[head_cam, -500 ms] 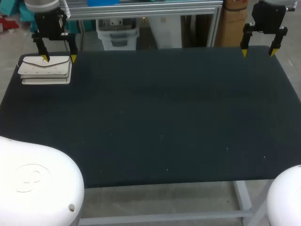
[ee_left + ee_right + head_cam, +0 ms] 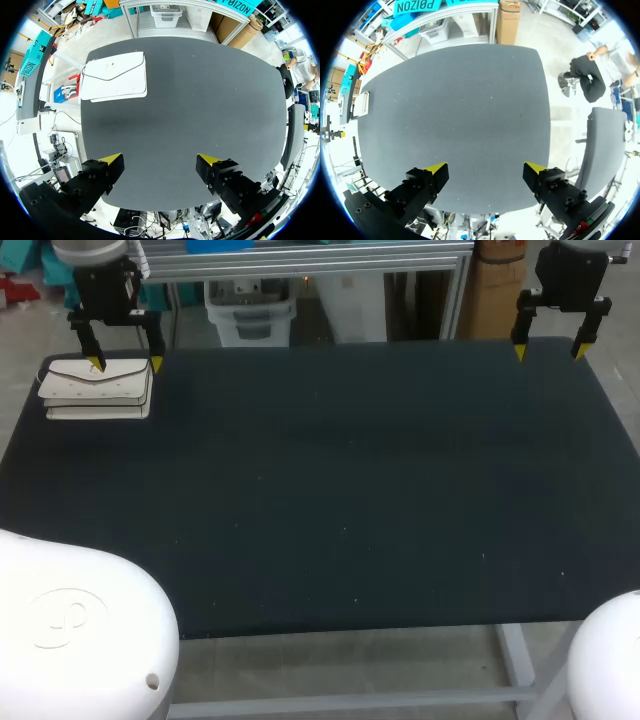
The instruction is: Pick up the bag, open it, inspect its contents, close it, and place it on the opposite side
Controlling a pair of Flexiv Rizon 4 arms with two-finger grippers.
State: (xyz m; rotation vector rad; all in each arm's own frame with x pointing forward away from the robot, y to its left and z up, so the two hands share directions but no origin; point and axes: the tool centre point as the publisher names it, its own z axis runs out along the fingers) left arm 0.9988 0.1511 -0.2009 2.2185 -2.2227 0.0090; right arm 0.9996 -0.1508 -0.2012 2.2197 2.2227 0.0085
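left claw (image 2: 126, 362) is wide open and has hold of nothing; nothing sits between its fingers. it hangs well above the table (image 2: 350, 490), tips clear of the surface. the bag (image 2: 97, 388) lies flat on the table below this claw. in the head view the yellow tips overlap the bag's far edge. the left wrist view shows the bag (image 2: 115, 75) ahead of the claw (image 2: 161, 162) and off to one side, apart from both fingers, so no contact. the bag is white, envelope style, flap down, flap side up. it sits near the table corner on the left claw's side, one edge close to the table edge.

right claw (image 2: 549, 350) is also spread wide and empty. it hangs over the other far corner of the table, well apart from the bag and from the left claw. in the right wrist view the bag (image 2: 362, 103) is far ahead of that claw (image 2: 485, 169) and well off to the side, at the table's edge, seen small and edge-on. dark table surface lies under both claws.
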